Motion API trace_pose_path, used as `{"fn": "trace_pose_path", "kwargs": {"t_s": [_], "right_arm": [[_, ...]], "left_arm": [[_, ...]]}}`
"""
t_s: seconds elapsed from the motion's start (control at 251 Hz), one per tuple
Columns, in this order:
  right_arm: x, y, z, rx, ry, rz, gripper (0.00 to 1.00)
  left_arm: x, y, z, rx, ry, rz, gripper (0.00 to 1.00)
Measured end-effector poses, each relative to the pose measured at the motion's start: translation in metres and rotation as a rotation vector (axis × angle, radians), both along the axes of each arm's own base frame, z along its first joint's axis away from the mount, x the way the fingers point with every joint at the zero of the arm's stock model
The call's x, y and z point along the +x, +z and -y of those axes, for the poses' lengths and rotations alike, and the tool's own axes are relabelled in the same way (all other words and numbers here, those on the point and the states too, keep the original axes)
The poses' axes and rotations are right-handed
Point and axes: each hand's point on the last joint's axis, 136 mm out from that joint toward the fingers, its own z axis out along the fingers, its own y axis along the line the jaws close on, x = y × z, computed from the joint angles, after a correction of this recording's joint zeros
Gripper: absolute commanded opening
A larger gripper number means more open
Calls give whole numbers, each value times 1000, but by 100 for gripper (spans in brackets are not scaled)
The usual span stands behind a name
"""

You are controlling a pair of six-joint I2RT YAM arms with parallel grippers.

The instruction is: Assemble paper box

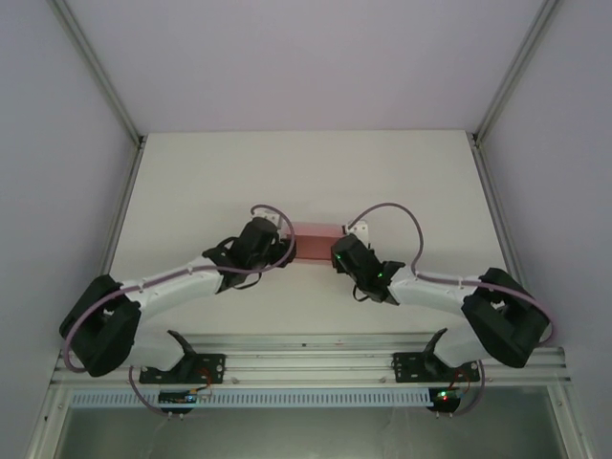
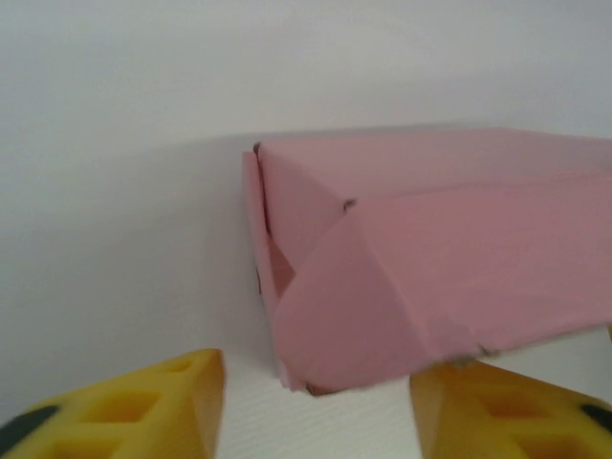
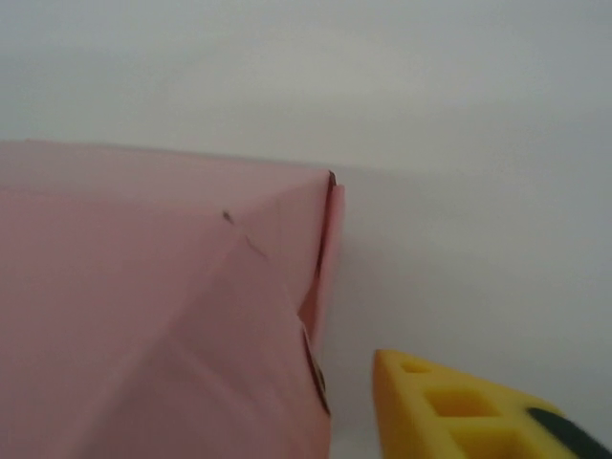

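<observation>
Finding the paper box (image 1: 318, 234) at the centre of the top view, on the white table (image 1: 287, 172), as a small pale pink rectangle lying across the frame. Flanked by the left gripper (image 1: 284, 251) at its left end and the right gripper (image 1: 337, 251) at its right end, with both arms bending in from the lower corners of the frame.

From the left wrist: seeing pink card across the middle and right of the frame, one end of the box turned toward the camera, and an angled flap folded over that end with a gap along its left edge. Showing two yellow fingers (image 2: 143, 406) in the lower corners, spread wide apart, the box's lower corner between them. Left one clear of the card; right one just under its edge, contact impossible to judge.

From the right wrist: seeing the box's other end over the left half of the frame, a diagonal crease across it, a side flap standing slightly proud at the corner. Showing one yellow finger (image 3: 459, 411) at lower right, just beside the card yet apart from it. Opposite finger hidden by the box, but this pincer is apart, not clamped.
</observation>
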Motion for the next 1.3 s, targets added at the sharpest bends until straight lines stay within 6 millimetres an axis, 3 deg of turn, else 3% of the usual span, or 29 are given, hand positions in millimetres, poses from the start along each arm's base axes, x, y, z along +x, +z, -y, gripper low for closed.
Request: {"fn": "trace_pose_path", "kwargs": {"t_s": [0.056, 0.148, 0.192, 0.415, 0.527, 0.619, 0.754, 0.898, 1.062, 1.301], "right_arm": [[-6, 2, 0, -3, 18, 0, 68], [-17, 11, -3, -12, 78, 11, 89], [-21, 20, -6, -3, 102, 26, 98], [-27, 83, -3, 100, 177, 152, 99], [-13, 106, 6, 137, 156, 187, 99], [8, 123, 15, 172, 116, 200, 99], [38, 125, 24, 204, 70, 176, 99], [52, 84, 21, 192, 71, 54, 99], [50, 31, 17, 158, 89, -104, 99], [38, -5, 19, 146, 89, -201, 99]], "left_arm": [[-5, 0, 0, 9, -21, -7, 80], [-12, 6, -1, 2, -36, -13, 99], [-16, 14, -1, -1, -53, -4, 100], [-10, 92, -3, -66, -37, 143, 100], [8, 124, -2, -81, 3, 185, 100], [31, 133, -6, -86, 55, 177, 100], [64, 107, -16, -71, 119, 97, 100], [80, 52, -19, -62, 119, -64, 100], [80, 7, -13, -79, 81, -214, 100], [66, -29, 6, -155, -9, -334, 85]]}}
